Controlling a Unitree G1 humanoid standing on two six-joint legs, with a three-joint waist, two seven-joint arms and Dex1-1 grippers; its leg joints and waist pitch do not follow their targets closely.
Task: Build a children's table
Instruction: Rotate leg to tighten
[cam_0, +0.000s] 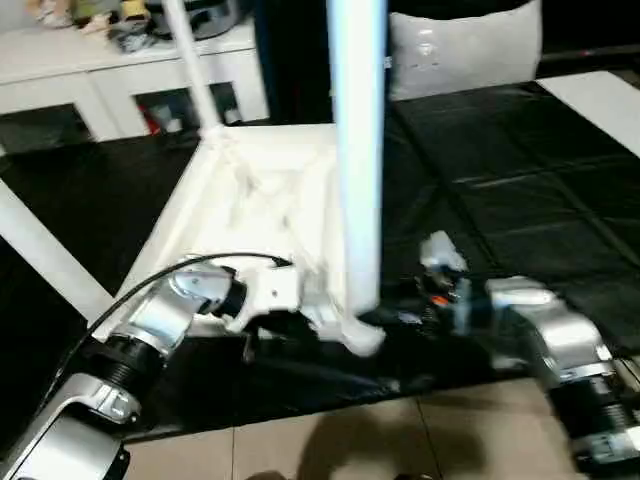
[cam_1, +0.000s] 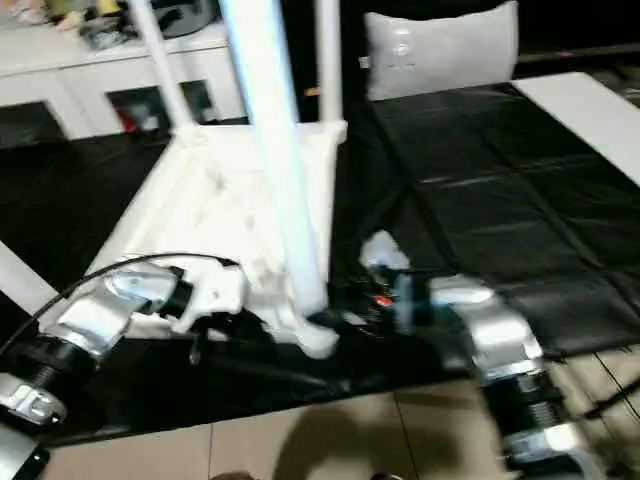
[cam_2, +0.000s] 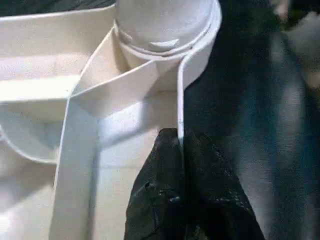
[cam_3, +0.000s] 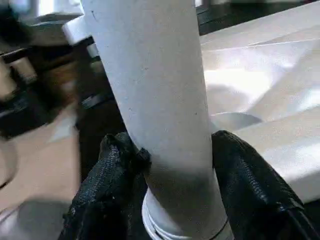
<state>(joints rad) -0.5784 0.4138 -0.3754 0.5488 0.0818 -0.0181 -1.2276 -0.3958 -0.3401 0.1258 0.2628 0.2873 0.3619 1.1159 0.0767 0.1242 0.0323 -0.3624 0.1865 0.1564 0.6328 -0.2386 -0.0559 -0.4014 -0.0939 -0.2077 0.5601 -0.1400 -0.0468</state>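
The white tabletop (cam_0: 250, 200) lies underside up on the black mat. A tubular leg (cam_0: 358, 150) stands upright in its near corner socket (cam_2: 165, 22). Another leg (cam_0: 192, 70) rises from the far left corner, a third (cam_1: 328, 60) from the far right, and one (cam_0: 45, 255) slants out at the left. My left gripper (cam_2: 181, 145) is shut on the tabletop's thin rim just beside the near socket. My right gripper (cam_3: 175, 150) is closed around the base of the near leg, with a black finger (cam_3: 107, 175) pressing on each side.
A grey cushion (cam_0: 465, 50) leans at the back. A white shelf unit (cam_0: 120, 70) with clutter stands at the back left. A white board (cam_0: 600, 100) lies at the far right. Beige floor tiles (cam_0: 350, 440) border the black mat (cam_0: 520, 200) in front.
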